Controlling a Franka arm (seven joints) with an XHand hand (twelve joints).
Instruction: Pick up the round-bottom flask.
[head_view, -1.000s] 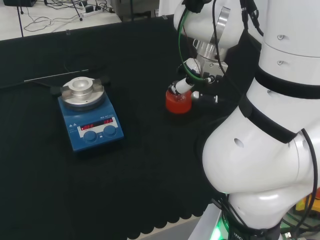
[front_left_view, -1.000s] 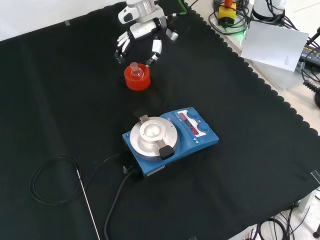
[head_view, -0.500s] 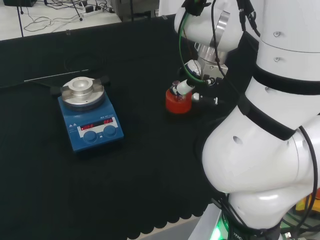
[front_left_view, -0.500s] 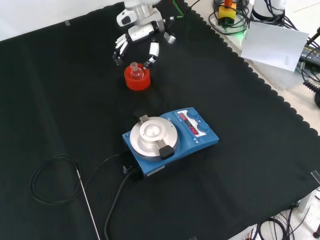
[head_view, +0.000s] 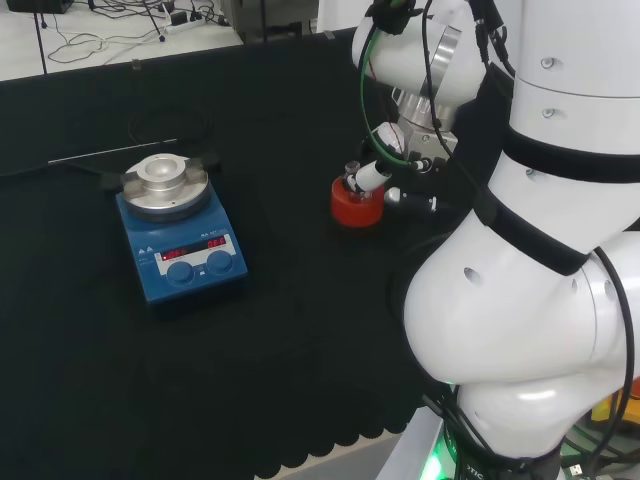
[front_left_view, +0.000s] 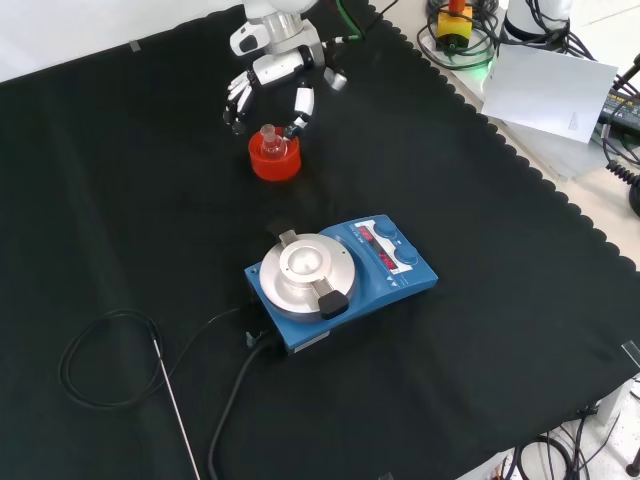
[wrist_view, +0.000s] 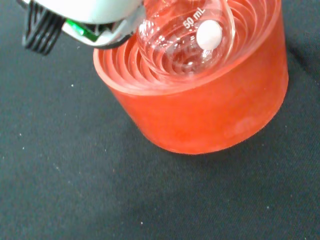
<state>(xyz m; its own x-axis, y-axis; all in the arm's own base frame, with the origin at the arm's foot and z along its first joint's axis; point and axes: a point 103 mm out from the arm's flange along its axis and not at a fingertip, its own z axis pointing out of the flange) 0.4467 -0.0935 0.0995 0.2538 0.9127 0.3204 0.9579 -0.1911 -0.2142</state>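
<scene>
While the flask (front_left_view: 268, 139) sits in its red ribbed stand (front_left_view: 274, 161), the hand (front_left_view: 270, 72) has edged nearer over the past second, its fingers (front_left_view: 301, 102) spread to either side of the neck and not yet curled round it. That puts the grasp close, though lifting has not begun, judging by the bulb nested in the stand's rings in the wrist view. On the counter's black cloth (front_left_view: 500, 300), well apart, stand a blue stirrer (front_left_view: 340, 280) and a thin probe (front_left_view: 175, 400) with its looped cable. Papers and cables lie beyond the cloth's scalloped edge.

flask (wrist_view: 185, 37) neck cut off; hand (wrist_view: 85, 15) blurred
</scene>
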